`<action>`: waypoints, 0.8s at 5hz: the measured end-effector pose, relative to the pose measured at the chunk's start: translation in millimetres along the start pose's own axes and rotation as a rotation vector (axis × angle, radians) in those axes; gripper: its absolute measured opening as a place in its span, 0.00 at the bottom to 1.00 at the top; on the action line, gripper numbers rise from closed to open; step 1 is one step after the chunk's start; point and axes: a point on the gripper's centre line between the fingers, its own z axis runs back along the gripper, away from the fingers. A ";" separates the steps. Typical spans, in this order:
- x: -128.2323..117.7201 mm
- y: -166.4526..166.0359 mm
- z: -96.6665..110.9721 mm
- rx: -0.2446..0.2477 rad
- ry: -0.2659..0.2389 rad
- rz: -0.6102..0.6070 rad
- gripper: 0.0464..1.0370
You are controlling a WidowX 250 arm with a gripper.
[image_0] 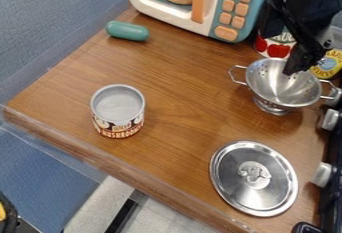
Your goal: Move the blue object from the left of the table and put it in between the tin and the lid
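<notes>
teal object [127, 31], lying at the upper left of the frame, is probably light, firm and prone to roll, so grip across its middle; gripper [294, 67] is at upper right, its opening and any hold impossible to tell.

Wooden table [184, 119], blue-green object [127, 31], tin [118, 111], metal lid [254, 178], colander [282, 85], toy microwave [200, 4], labelled containers [274, 46]

A steel colander [275, 91] near a toy microwave [230, 27] on the wooden table [180, 67].
</notes>
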 end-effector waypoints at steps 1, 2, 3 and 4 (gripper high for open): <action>-5.0 -2.4 -11.3 -0.007 0.036 -0.006 0.96; -20.1 16.0 -18.1 0.045 0.084 -0.006 0.96; -38.1 44.3 -6.7 0.127 0.117 0.001 0.96; -62.3 73.6 -2.8 0.172 0.158 0.003 0.96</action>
